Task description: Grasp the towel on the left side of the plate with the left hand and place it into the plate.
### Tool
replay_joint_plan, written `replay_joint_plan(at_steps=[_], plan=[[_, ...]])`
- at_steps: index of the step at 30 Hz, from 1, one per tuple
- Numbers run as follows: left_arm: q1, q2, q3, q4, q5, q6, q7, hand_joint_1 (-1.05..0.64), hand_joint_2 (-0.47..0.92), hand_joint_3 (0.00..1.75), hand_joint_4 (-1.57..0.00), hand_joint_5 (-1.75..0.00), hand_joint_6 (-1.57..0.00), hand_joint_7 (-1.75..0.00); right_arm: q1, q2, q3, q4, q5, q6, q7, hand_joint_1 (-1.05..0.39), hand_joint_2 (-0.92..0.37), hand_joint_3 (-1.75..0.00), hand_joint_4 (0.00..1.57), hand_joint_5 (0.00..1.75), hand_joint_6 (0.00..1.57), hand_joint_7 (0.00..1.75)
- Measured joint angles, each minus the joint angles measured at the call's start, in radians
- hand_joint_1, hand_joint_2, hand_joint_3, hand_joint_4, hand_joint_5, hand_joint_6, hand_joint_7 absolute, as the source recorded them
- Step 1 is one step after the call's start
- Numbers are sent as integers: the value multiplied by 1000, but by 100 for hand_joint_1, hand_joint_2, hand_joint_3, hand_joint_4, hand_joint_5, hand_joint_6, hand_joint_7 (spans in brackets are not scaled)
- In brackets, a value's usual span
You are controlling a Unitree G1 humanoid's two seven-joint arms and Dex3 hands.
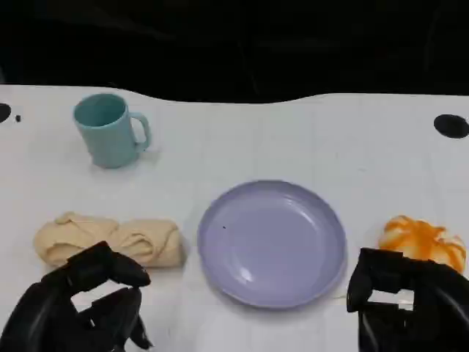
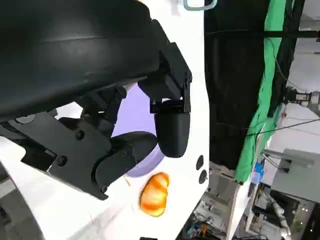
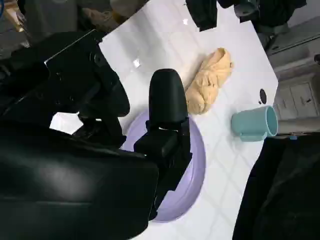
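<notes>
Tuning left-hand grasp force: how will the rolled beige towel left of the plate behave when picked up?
The towel looks soft, a loosely twisted roll with folds, so it will probably sag and may partly unroll when lifted. It is likely light and not fragile. Lying long and flat, it seems unlikely to roll. The left hand hovers near it, holding nothing; the plate sits close beside it.

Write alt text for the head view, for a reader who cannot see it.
A rolled beige towel lies on a white table just left of an empty lavender plate, with the robot's black left hand hovering near it, holding nothing. A teal mug stands at the far left, and an orange-and-white object sits right of the plate beside the right hand.
</notes>
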Motion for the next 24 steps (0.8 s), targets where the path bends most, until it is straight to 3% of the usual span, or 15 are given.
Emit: replay_joint_plan(at_steps=[24], plan=[[0, 1, 0, 0, -20, 0, 0, -16, 60, 100, -84, -173, -78, -146, -3, 0, 1, -4, 0, 9, -3, 6, -47, -145, 82, 175, 68, 162]])
